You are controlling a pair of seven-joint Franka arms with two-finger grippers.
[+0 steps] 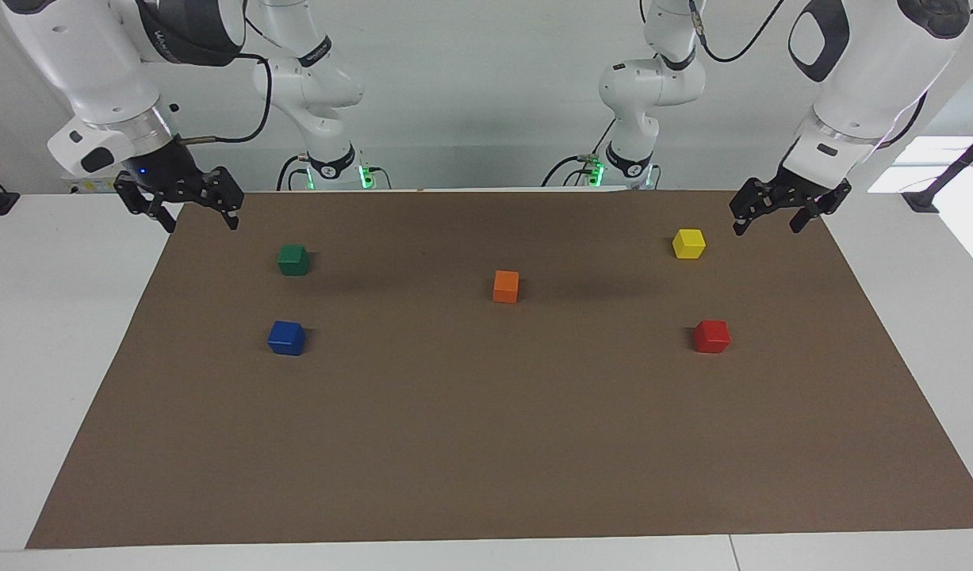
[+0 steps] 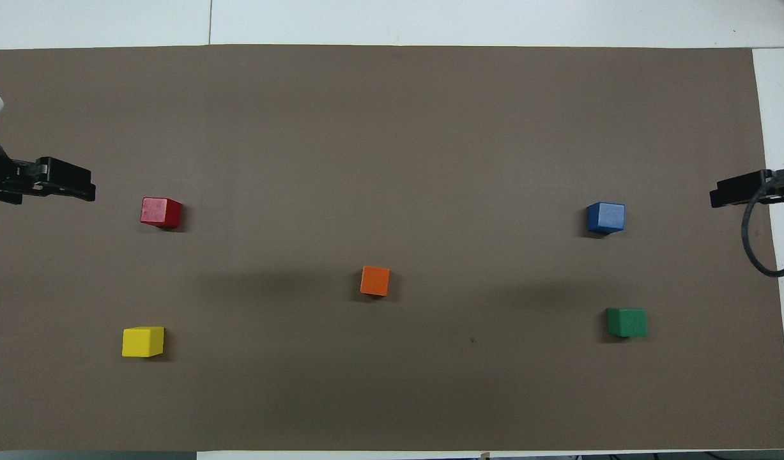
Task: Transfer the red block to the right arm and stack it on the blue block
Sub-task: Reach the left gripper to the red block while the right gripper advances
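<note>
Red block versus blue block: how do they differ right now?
The red block sits at the left arm's end of the mat, the blue block at the right arm's end. Red lies beside yellow, blue beside green. Both are same-sized cubes, untouched, equally far from the robots.

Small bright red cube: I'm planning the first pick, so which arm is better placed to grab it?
Left. The small bright red cube lies at the left arm's end of the brown mat, where the open left gripper hangs; the right gripper waits, open, at the other end.
</note>
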